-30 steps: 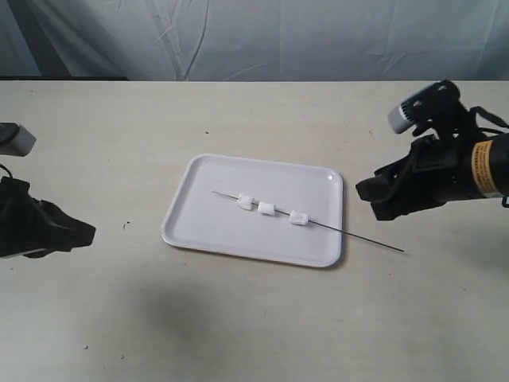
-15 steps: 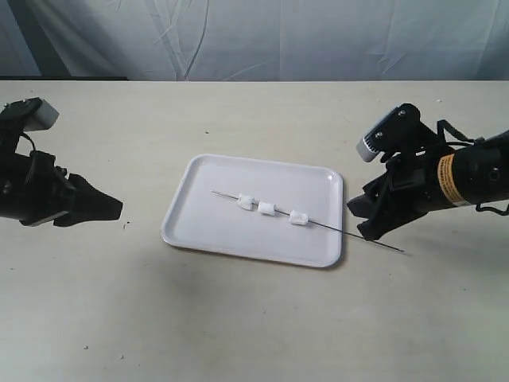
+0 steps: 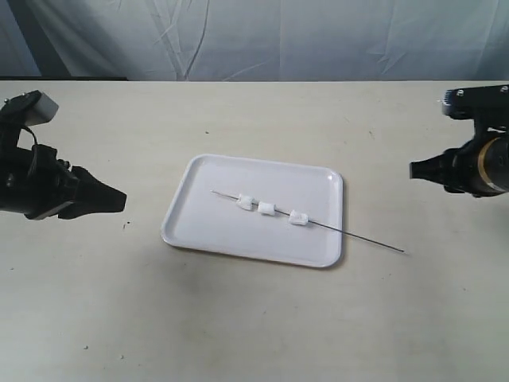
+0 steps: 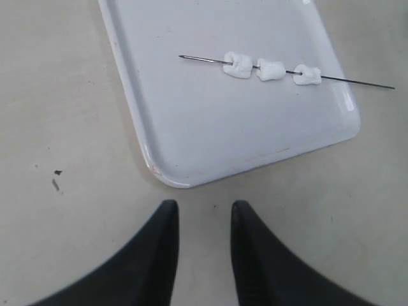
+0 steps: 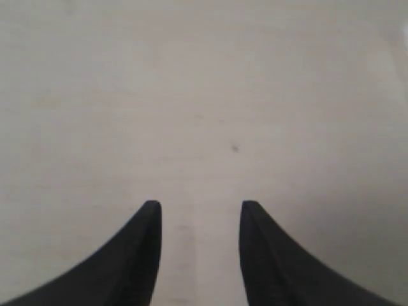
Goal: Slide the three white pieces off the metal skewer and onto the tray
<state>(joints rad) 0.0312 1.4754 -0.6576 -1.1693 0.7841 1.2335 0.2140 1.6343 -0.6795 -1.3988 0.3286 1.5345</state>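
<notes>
Left gripper [image 4: 204,207] jaws apart, empty, just short of the tray [image 4: 223,134]; ahead on it lies the metal skewer [image 4: 204,60] w/ the three white pieces [image 4: 271,70] threaded, none slid off yet. Right gripper [image 5: 197,207] also spread, empty, over bare table [image 5: 204,95]; skewer's end overhangs the rim nearest it, prob. the handiest spot to pinch.

A beige table [image 3: 238,318] fills most of the view, matte and evenly lit, with a few small dark specks [image 3: 126,226] on its left part. Behind its far edge hangs a wrinkled, pale blue-grey cloth [image 3: 318,40].
</notes>
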